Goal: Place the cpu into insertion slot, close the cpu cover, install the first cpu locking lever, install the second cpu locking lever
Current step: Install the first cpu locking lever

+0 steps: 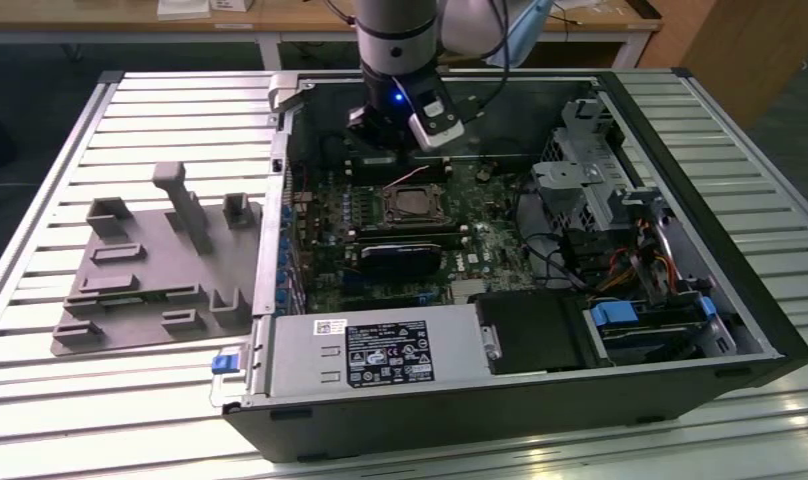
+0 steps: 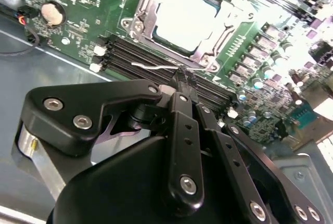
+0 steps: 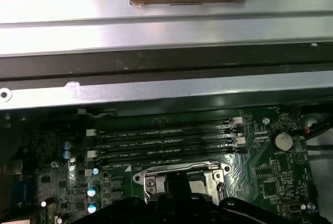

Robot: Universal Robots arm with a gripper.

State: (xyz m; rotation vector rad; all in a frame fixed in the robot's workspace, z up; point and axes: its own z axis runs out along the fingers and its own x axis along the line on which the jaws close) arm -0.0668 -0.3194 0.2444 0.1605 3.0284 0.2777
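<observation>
The cpu point(image 2: 184, 18), with its dull silver top, lies in the insertion slot point(image 1: 414, 205) on the green board. The cpu cover point(image 2: 171, 47), a silvery frame, lies flat around it and also shows in the first wrist view point(image 3: 177, 171). A thin wire locking lever point(image 2: 153, 66) sticks up at a slant from the socket's corner, over the memory slots. My gripper point(image 2: 182, 81) is shut, and its tips sit right at this lever wire. I cannot tell whether they pinch it. In the exterior view the gripper point(image 1: 399, 158) hangs just behind the socket.
Black memory slots point(image 2: 135, 52) lie between the socket and the case wall point(image 3: 156, 88). A black block point(image 1: 404, 255) sits in front of the socket. The power supply point(image 1: 377, 355) and drive cage point(image 1: 591, 180) crowd the case. A grey fixture tray point(image 1: 151, 260) lies outside it.
</observation>
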